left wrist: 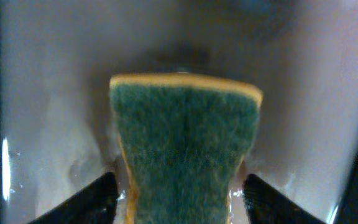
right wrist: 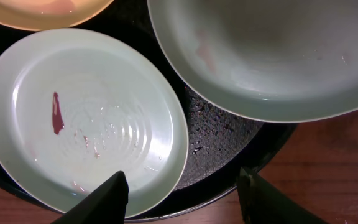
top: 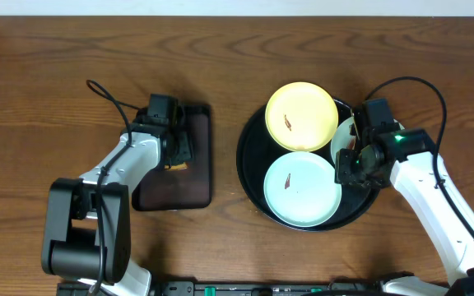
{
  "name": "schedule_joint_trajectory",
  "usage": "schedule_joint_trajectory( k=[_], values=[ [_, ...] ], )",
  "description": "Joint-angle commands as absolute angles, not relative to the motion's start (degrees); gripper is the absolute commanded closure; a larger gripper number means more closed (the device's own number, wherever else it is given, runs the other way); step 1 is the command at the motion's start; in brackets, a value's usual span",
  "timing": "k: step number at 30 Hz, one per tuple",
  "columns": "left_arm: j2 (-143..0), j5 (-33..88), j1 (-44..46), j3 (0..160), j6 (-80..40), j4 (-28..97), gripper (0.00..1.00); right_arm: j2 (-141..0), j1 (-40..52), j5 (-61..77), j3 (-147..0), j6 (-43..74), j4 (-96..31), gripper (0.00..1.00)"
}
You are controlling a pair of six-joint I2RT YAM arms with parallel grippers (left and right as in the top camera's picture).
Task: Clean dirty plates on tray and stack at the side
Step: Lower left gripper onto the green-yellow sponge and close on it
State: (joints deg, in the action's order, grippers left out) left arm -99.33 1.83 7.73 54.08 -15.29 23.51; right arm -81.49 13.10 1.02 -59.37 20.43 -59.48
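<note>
On the round black tray (top: pixel 252 177) lie a pale yellow plate (top: pixel 301 115) and a mint plate (top: pixel 301 187). A third mint plate (top: pixel 343 134) lies partly under my right arm. Red-brown smears mark the near mint plate (right wrist: pixel 92 118) and the third plate (right wrist: pixel 272 56). My right gripper (top: pixel 354 164) (right wrist: pixel 182 199) is open above the tray rim (right wrist: pixel 229 146), one finger over the near plate's edge. My left gripper (top: pixel 176 154) (left wrist: pixel 179 199) straddles a green-and-yellow sponge (left wrist: pixel 185 137) with a thin gap on each side.
The sponge rests on a smaller dark rectangular tray (top: pixel 189 185) left of the round one. Bare wooden table (top: pixel 39 74) surrounds both trays. Black cables loop behind each arm.
</note>
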Motion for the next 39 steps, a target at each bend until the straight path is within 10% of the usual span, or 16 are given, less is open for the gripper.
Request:
schedule_joint_trajectory(
  k=[1,4,5,7,8,12,25,26,29,39],
  values=[
    [-99.5,0.38,7.81,55.37,-14.9,22.81,0.7,-81.01,13.72,0.21,-59.2,20.97,-59.44,0.44],
    [-99.57,0.38,7.81,55.35,-14.92,23.05,0.92,-81.01,13.72,0.21,-59.2,20.97,-59.29,0.43],
    [-99.57,0.4,7.81,55.35,-14.92,23.03,0.87,-81.01,13.72,0.23,-59.2,20.97,-59.29,0.43],
    [-99.57,0.36,7.79,55.37,-14.9,22.26,0.3,-81.01,13.72,0.21,-59.2,20.97,-59.35,0.43],
    [-99.57,0.36,7.79,55.37,-14.9,21.56,0.18,-81.01,13.72,0.21,-59.2,20.97,-59.35,0.43],
    [-99.59,0.36,7.79,55.35,-14.9,18.63,0.18,-81.01,13.72,0.21,-59.2,20.97,-59.35,0.42],
    [-100.68,0.38,7.79,55.35,-14.87,14.41,0.24,-81.01,13.72,0.19,-59.2,20.95,-59.53,0.42],
    [-100.88,0.38,7.79,55.35,-14.9,14.22,0.3,-81.01,13.72,0.19,-59.2,20.95,-59.55,0.42],
    [-101.19,0.38,7.79,55.35,-14.87,13.98,0.93,-81.01,13.72,0.19,-59.2,20.93,-59.57,0.41],
    [-95.59,1.28,7.81,55.37,-14.92,23.16,0.71,-81.01,13.72,0.21,-59.2,20.51,-59.61,0.4]
  ],
)
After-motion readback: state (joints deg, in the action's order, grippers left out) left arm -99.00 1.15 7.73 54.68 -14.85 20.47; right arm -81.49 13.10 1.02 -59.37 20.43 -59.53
